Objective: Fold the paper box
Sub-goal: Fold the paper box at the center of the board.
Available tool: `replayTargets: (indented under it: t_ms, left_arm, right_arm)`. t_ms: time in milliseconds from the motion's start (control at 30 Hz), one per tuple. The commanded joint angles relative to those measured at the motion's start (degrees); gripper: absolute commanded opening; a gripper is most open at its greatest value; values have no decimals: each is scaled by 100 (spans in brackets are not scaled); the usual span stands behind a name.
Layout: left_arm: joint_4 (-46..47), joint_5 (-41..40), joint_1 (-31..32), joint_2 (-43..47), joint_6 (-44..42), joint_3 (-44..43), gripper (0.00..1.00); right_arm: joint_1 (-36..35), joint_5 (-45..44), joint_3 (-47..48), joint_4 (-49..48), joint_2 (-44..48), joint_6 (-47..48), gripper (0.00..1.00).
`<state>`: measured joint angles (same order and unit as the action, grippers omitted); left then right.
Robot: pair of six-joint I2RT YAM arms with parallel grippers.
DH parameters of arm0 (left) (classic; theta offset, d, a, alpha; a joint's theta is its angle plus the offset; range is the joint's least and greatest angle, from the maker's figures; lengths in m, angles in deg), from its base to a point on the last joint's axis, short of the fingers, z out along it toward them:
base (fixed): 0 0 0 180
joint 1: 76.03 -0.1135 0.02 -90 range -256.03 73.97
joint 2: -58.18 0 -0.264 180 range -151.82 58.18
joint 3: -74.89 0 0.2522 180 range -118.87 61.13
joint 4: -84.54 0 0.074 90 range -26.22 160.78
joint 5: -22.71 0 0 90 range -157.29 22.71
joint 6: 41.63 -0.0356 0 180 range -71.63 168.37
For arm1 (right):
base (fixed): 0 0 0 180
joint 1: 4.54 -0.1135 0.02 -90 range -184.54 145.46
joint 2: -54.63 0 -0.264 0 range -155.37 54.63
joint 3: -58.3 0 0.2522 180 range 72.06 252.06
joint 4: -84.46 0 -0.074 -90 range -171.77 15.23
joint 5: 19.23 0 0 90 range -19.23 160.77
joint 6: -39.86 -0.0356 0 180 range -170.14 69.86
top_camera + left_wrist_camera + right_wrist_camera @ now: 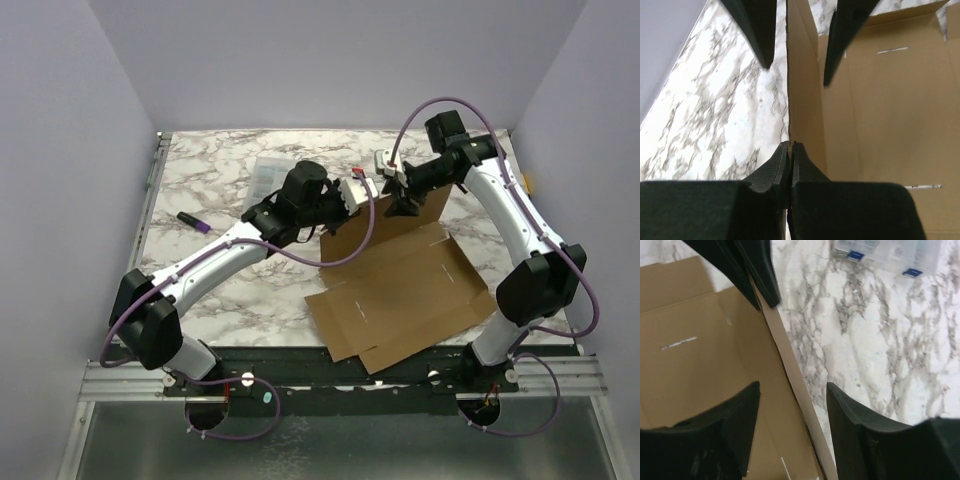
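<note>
The paper box [400, 290] is a brown die-cut cardboard sheet lying at the table's centre right, its far panel [425, 208] raised upright. My left gripper [370, 198] is shut on the thin top edge of that raised panel; in the left wrist view the jaws [790, 146] pinch the edge with no gap. My right gripper [399, 192] is just beside it, open, its fingers straddling the same edge [793, 384] without touching it. The right gripper's fingers [842, 40] show at the top of the left wrist view. The box's flat floor with slits [685, 345] lies below.
A clear plastic compartment case [272, 175] sits at the back left of the marble table, also in the right wrist view as a clear case [890, 252]. A purple marker [193, 221] lies at the left. Lilac walls close in three sides.
</note>
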<state>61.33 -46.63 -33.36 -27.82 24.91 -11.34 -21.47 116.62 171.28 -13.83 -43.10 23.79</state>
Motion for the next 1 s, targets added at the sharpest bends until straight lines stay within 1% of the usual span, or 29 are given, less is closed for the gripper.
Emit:
replayTargets:
  t_ms: [0,67,133,200,300,367,400,500,600,767,967]
  left_arm:
    - [-123,-868,-3,704,50,462,0]
    - [-124,-1069,-15,1030,86,729,0]
    - [-126,-1243,-35,1337,105,1017,0]
    - [-120,-1380,-47,1634,157,1247,0]
    - [-110,-1556,-57,1987,253,1463,0]
    - [-110,-1781,-57,2156,299,1552,0]
    - [-116,-1911,-58,2222,313,1586,0]
    - [-100,-2363,-71,2284,376,1630,0]
    - [-86,-2668,-80,2203,504,1586,0]
    - [92,-2825,-110,2056,683,1524,0]
    - [163,-2664,-119,2027,819,1455,0]
  right_arm:
    - [480,469,-209,-862,456,-1271,65]
    - [876,791,-509,-1190,670,-1495,77]
    - [1240,932,-917,-1593,856,-1704,85]
    - [1525,1057,-1368,-1966,982,-1946,88]
    - [1842,1236,-2033,-2508,1011,-2300,90]
    - [1876,1184,-2463,-2865,1003,-2499,90]
    - [1877,1096,-2637,-3091,983,-2759,90]
    - [1877,968,-2873,-3220,844,-3260,89]
    - [1877,840,-3216,-3354,830,-3550,90]
    - [1873,-395,-3885,-3905,981,-3596,90]
    - [1871,-1261,-4236,-4274,646,-3495,84]
